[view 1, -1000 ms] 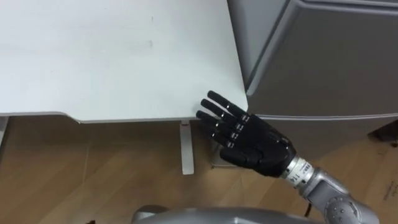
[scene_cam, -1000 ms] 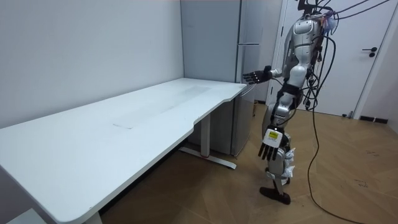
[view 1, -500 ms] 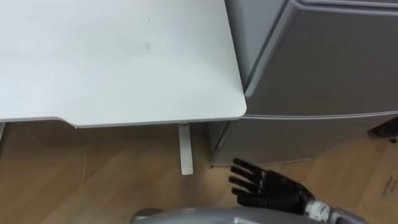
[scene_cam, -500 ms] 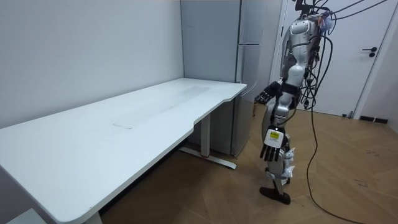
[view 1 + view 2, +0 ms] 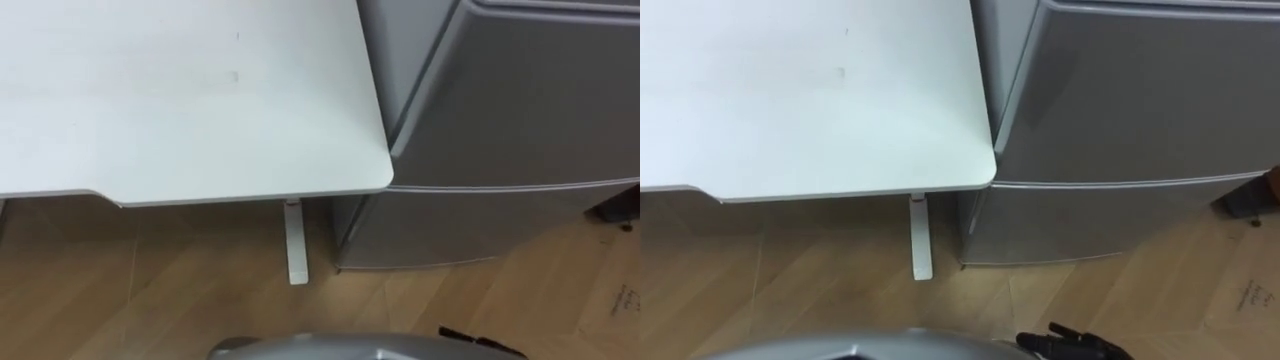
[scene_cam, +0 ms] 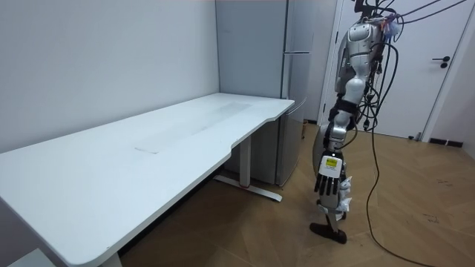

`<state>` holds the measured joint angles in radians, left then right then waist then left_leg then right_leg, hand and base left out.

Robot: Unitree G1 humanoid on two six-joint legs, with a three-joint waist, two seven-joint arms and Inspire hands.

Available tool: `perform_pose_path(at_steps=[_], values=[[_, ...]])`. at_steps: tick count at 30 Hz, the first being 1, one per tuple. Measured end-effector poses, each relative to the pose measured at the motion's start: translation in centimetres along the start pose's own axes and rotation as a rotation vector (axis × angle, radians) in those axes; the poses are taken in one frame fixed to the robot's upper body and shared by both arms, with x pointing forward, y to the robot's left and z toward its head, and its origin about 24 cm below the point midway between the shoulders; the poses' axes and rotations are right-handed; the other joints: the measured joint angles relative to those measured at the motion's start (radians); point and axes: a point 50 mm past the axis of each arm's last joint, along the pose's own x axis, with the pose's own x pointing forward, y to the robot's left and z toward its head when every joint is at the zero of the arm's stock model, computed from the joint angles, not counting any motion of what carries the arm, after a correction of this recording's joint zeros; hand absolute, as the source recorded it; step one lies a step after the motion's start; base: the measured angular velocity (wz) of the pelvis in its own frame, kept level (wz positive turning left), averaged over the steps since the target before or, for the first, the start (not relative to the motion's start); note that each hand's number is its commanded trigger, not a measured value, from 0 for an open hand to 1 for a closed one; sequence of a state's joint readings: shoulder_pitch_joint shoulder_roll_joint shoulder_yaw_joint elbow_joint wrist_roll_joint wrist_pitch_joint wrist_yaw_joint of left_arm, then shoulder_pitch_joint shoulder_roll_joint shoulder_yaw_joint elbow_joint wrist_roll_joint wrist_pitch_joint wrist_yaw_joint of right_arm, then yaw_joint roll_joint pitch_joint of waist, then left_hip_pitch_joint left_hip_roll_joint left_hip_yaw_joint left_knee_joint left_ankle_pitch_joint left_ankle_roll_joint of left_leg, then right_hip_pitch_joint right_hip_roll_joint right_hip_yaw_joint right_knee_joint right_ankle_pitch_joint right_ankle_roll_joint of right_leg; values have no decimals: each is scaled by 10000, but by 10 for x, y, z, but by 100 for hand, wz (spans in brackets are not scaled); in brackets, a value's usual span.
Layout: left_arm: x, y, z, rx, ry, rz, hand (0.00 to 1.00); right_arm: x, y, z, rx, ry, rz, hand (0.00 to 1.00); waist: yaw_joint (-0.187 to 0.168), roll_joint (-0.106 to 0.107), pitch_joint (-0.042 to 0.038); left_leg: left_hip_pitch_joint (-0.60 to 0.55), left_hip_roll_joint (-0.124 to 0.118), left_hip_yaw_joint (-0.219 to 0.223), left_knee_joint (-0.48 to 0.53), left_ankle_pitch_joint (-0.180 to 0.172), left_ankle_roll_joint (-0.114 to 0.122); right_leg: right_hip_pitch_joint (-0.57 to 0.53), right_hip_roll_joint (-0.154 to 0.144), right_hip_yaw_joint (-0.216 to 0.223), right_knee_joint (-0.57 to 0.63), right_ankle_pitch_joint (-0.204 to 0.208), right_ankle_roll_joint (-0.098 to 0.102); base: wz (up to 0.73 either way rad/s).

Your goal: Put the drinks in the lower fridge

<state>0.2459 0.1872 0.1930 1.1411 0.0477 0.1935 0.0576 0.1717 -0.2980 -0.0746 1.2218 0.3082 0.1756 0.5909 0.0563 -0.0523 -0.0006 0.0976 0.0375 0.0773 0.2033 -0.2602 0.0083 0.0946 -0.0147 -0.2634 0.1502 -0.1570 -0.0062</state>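
- Robot stands at the near right corner of the white table [image 6: 148, 141], facing the grey fridge [image 6: 286, 89] just right of it.
- Fridge: both doors appear closed; the lower door [image 5: 470, 220] sits below the seam, its inside hidden.
- Drinks: none can be seen on the table, on the wooden floor [image 5: 130, 280] or in a hand; whether they are inside the fridge cannot be told.
- Stage: the scene fits either drinks yet to be fetched or drinks already shut away; the pictures do not settle which, so no next move can be fixed.
- Right hand [image 5: 1070, 347]: low by the robot's side, fingers straight, holding nothing; cut off at the frame's lower edge.
- Left hand [image 6: 326, 182]: hangs at the thigh, fingers relaxed and empty.
- Hard to make out: any fridge handle.
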Motion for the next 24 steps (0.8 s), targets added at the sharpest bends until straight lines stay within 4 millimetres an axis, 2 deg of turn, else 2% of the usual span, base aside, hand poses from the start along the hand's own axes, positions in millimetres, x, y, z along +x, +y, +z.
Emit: perform_pose_path(at_steps=[6,12,17,24], values=[[0,-5,-9,-198,460,-114,0,2,-2,-7,660,29,-946,0,-25,127,-31,79,11,-2,18,1,-5,74,-29,-68,-21,-74,0,3],[0,-9,-8,-62,466,-183,0,5,-2,-9,704,52,-1855,0,-73,193,4,339,-23,8,-18,-3,-9,334,-76,-75,-8,-257,40,3],[-1,-14,-10,0,528,-267,0,9,3,-4,697,-109,-2187,0,-224,284,50,349,-5,7,-146,-2,-10,243,-48,-87,-15,-259,40,1],[-1,-15,-10,518,619,-248,0,14,7,0,288,-122,-2587,0,-238,236,54,328,0,31,-142,1,-14,257,3,-7,-36,-261,30,-2]])
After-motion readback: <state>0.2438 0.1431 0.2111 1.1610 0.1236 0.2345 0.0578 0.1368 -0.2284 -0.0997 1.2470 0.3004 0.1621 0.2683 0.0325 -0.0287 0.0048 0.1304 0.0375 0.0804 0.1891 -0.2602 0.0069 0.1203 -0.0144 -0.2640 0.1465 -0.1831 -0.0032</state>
